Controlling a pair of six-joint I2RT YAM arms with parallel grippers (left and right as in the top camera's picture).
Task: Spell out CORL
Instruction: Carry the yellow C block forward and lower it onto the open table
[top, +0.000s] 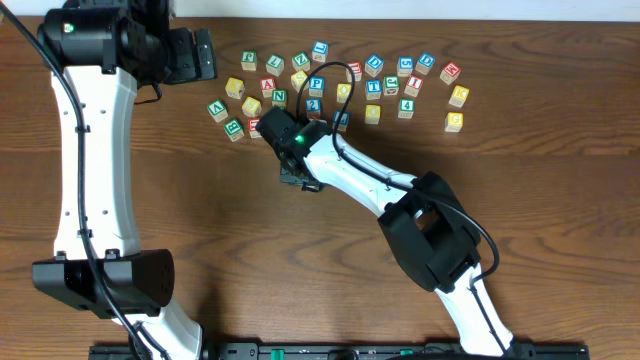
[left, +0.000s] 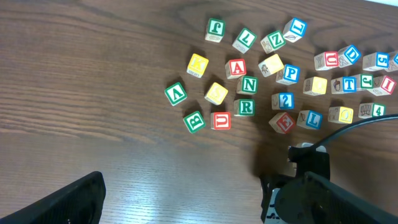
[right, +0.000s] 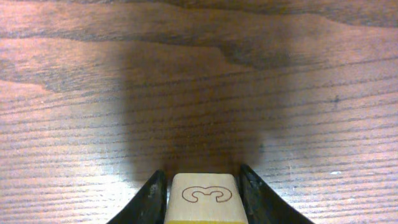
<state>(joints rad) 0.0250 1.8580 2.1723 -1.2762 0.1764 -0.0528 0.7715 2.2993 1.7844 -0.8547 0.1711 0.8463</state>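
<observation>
My right gripper (right: 204, 177) is shut on a wooden block (right: 204, 198) with a brown outlined mark like a sideways 3 on top and a yellow edge. It holds the block low over bare table. In the overhead view the right gripper (top: 299, 176) sits just below the left part of the block cluster (top: 345, 85). The left wrist view shows a green R block (left: 246, 107), a blue L block (left: 311, 119) and a yellow block (left: 341, 114) among the letters. My left gripper (top: 205, 55) is open and empty, high at the back left.
Several lettered blocks lie scattered along the far side, from a green A block (left: 175, 93) on the left to yellow blocks (top: 455, 121) on the right. My right arm (left: 305, 186) crosses the middle of the table with its cable.
</observation>
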